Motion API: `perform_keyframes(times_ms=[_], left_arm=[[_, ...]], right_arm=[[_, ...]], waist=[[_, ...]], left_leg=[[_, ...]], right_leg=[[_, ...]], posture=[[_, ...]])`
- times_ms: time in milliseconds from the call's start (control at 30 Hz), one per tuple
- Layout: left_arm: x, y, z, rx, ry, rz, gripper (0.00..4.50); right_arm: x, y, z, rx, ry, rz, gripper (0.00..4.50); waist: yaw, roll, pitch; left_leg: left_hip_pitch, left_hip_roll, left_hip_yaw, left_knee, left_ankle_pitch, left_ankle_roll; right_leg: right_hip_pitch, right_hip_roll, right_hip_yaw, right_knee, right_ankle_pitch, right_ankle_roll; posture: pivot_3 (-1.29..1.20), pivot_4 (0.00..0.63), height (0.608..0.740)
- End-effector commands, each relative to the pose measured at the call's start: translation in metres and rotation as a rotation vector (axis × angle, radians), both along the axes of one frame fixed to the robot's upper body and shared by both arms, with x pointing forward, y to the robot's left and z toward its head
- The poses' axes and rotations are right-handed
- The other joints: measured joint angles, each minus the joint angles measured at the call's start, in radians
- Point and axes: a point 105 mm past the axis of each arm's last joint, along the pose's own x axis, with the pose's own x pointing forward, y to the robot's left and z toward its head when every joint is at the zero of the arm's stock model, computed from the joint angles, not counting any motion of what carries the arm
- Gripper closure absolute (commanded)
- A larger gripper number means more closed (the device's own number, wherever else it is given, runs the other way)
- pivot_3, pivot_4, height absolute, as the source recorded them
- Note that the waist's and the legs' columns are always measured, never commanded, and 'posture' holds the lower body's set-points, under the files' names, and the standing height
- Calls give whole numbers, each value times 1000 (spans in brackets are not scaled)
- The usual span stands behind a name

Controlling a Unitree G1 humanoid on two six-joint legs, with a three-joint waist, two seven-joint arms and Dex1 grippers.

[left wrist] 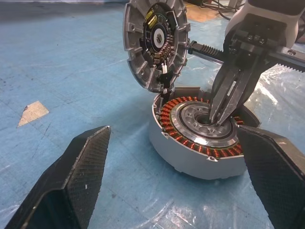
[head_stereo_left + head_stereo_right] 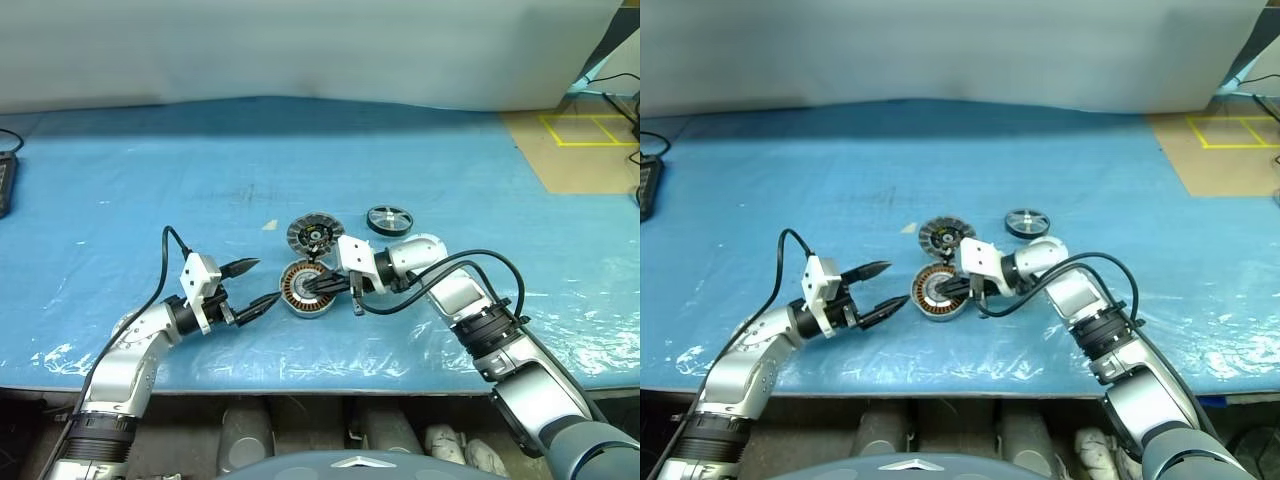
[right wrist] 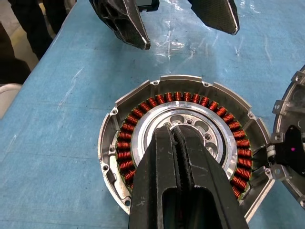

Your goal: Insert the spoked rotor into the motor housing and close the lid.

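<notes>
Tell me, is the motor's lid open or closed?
Open. The lid stands tipped up beside the motor housing, leaving the copper windings uncovered.

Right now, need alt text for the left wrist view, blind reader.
The right end effector, shut, pokes its tips into the pale centre of the motor housing, a silver cup ringed with copper windings on the blue table cover. The slotted lid stands hinged open behind it, and the left end effector is open in the foreground.
</notes>
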Motion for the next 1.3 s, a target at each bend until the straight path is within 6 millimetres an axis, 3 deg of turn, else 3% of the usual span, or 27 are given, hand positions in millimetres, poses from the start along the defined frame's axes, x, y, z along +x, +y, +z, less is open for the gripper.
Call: perform_keyframes(times_ms=[33,267,700,1300], left_arm=[[0,-2,5,-4,-30,-8,66],[0,-1,5,-3,-31,-10,66],[0,1,6,2,-32,-5,66],[-2,1,4,1,-30,10,66]], right_arm=[[1,-1,18,65,-10,4,4430],[3,0,25,98,0,0,4430],[6,8,17,110,26,-15,4430],[4,4,-10,-17,30,-11,4430]], waist=[[0,0,0],[-1,0,0],[-1,0,0],[-1,0,0]], left_leg=[[0,0,0,0,0,0],[0,0,0,0,0,0],[-1,0,0,0,0,0],[0,0,0,0,0,0]], right_leg=[[0,0,0,0,0,0],[-1,0,0,0,0,0],[-1,0,0,0,0,0],[-1,0,0,0,0,0]], posture=[[0,150,740],[0,150,740],[0,150,740],[0,150,740]])
